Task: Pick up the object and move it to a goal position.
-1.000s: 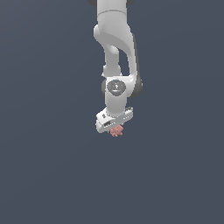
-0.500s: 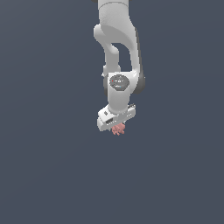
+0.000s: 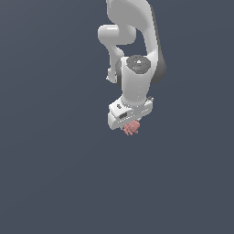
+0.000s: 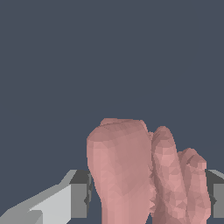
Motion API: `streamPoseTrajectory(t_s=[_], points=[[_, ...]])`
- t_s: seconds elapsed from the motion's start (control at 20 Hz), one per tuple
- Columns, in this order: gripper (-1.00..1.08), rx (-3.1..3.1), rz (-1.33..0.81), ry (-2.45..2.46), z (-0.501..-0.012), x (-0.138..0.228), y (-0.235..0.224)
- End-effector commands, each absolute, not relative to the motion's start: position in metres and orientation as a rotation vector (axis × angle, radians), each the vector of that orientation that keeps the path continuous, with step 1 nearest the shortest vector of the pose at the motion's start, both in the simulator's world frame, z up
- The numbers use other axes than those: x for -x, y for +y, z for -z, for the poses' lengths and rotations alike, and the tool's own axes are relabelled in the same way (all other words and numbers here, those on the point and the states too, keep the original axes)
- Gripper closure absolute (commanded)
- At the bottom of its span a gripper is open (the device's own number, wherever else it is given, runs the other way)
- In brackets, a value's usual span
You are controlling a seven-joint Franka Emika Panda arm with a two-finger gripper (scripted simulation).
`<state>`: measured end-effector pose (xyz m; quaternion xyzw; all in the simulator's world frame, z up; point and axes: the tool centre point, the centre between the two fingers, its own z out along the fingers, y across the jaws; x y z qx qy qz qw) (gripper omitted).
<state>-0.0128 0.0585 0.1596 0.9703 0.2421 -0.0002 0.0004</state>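
In the exterior view the white gripper [image 3: 130,122] hides most of the object [image 3: 131,128], a pink lump peeking out at its five o'clock; in the wrist view the object [image 4: 144,173] sits clamped between both fingers [image 4: 79,197], its base cut off.

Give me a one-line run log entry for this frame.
phase: carry | gripper: shut on chunk | chunk: pink, lumpy, between both fingers | goal marker: none seen
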Motion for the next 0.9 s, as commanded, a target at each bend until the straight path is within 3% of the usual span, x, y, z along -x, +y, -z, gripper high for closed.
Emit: streamPoseTrajectory(t_s=[0.0, 0.85], points=[[1.08, -3.047, 0.000, 0.761, -0.186, 0.010, 0.069], [1.08, -3.048, 0.000, 0.761, -0.357, -0.013, 0.139]])
